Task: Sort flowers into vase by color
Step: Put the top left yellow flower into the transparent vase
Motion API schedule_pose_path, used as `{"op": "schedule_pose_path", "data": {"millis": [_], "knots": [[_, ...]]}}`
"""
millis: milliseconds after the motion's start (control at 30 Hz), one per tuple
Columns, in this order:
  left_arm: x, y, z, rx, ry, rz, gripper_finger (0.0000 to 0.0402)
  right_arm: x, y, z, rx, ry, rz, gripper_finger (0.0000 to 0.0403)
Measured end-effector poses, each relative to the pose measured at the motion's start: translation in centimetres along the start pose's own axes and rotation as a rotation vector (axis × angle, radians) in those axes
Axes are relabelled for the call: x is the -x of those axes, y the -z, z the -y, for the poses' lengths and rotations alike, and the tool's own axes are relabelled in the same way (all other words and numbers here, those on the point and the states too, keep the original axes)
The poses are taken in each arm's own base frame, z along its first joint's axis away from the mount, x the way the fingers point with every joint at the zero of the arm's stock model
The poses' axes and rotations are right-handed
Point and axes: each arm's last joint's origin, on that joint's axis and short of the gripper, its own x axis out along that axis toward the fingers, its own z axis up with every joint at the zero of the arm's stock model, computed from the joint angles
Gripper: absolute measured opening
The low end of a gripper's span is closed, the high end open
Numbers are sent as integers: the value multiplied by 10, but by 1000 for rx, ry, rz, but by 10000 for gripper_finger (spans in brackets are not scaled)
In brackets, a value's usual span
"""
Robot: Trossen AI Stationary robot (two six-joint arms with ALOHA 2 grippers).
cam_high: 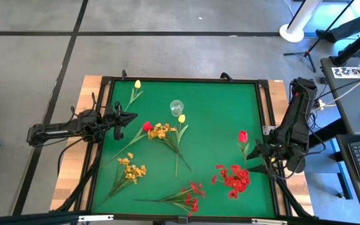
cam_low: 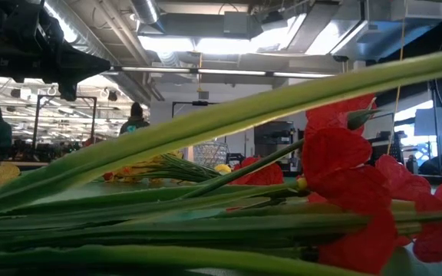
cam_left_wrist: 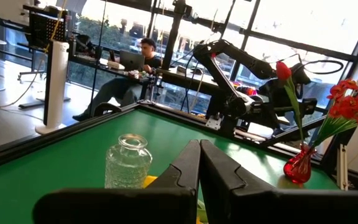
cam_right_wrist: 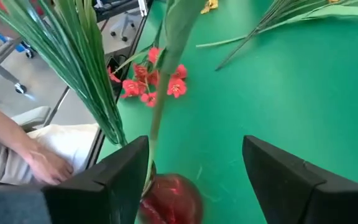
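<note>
My left tool [cam_high: 132,117] sits over the left side of the green counter [cam_high: 217,119], its two fingers pressed tight together with nothing in them. Just past it lie a red tulip [cam_high: 146,126] and a spray of small yellow blooms [cam_high: 160,131], touching each other. A yellow tulip [cam_high: 137,84] lies alone near the far edge. Another yellow spray [cam_high: 132,170] lies near the front left. In the middle stands a clear glass vase [cam_high: 177,107], with one more yellow tulip [cam_high: 181,119] just beside it. A spray of small red blooms [cam_high: 190,195] lies along the front edge.

On the right stands a red glass vase [cam_left_wrist: 301,167]. A red tulip [cam_high: 242,136] and a bunch of red blooms [cam_high: 233,178] stand in it. My right tool [cam_right_wrist: 194,171] is at that vase [cam_right_wrist: 169,199], fingers spread wide on either side of the green stems [cam_right_wrist: 160,106], gripping nothing. Beyond the counter edge a person's hand [cam_right_wrist: 45,165] rests on a white cloth.
</note>
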Motion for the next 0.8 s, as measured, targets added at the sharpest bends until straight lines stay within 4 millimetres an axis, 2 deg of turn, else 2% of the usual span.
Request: {"op": "schedule_pose_path", "data": {"millis": [233,633,800], "knots": [[0,0,0,0,0,0,5,3,-4,2,42,26,30,259],[0,0,0,0,0,0,5,39,-55,-3,126,-2,249,259],[0,0,0,0,0,0,5,51,-72,2,154,149,413,259]]}}
